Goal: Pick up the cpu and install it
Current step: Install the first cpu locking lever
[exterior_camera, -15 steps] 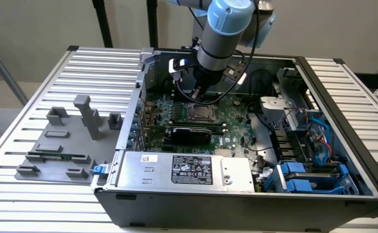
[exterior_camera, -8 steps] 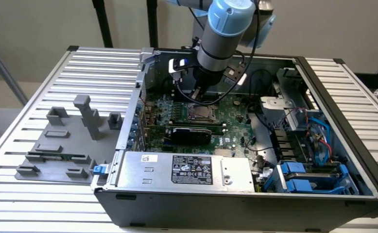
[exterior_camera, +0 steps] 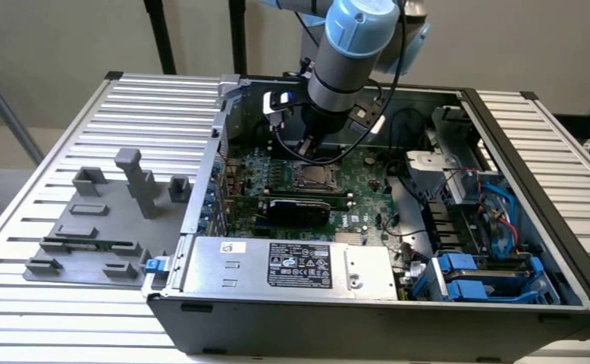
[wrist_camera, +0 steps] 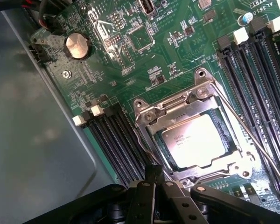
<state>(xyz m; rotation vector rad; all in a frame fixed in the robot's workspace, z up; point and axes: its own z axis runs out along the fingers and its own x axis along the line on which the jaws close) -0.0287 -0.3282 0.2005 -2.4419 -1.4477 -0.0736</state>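
Wrist view first: the gripper [wrist_camera: 155, 175] has its dark fingers pressed together into one narrow tip, fully closed, and nothing is pinched between them. That tip sits right at the edge of the socket frame [wrist_camera: 147, 116], by the thin metal lever [wrist_camera: 252, 135] that runs along the frame's side. Whether the tip actually touches the frame or just hovers over it, I cannot tell.

Just beyond the fingers, there is the cpu [wrist_camera: 196, 140], silvery top up, lying flat inside the socket with the metal frame around it. So the chip is seated in the board and not in the gripper's hold.

Moving outward on the green motherboard [wrist_camera: 172, 56]: black memory slots [wrist_camera: 114, 140] with white clips run on one side of the socket, more slots [wrist_camera: 252, 70] on the other. A round coin battery [wrist_camera: 78, 45] shines further off.

Exterior view now: the arm [exterior_camera: 351, 45] reaches down into the open computer case [exterior_camera: 376, 318], with the gripper [exterior_camera: 310, 152] low over the board, and the cpu [exterior_camera: 312, 176] just below it. A grey power supply [exterior_camera: 285, 265] lies along the case's near edge. On the slatted table [exterior_camera: 32, 303], at the exterior view's left, stand the grey fixture blocks [exterior_camera: 103, 220], well apart from the case's board.
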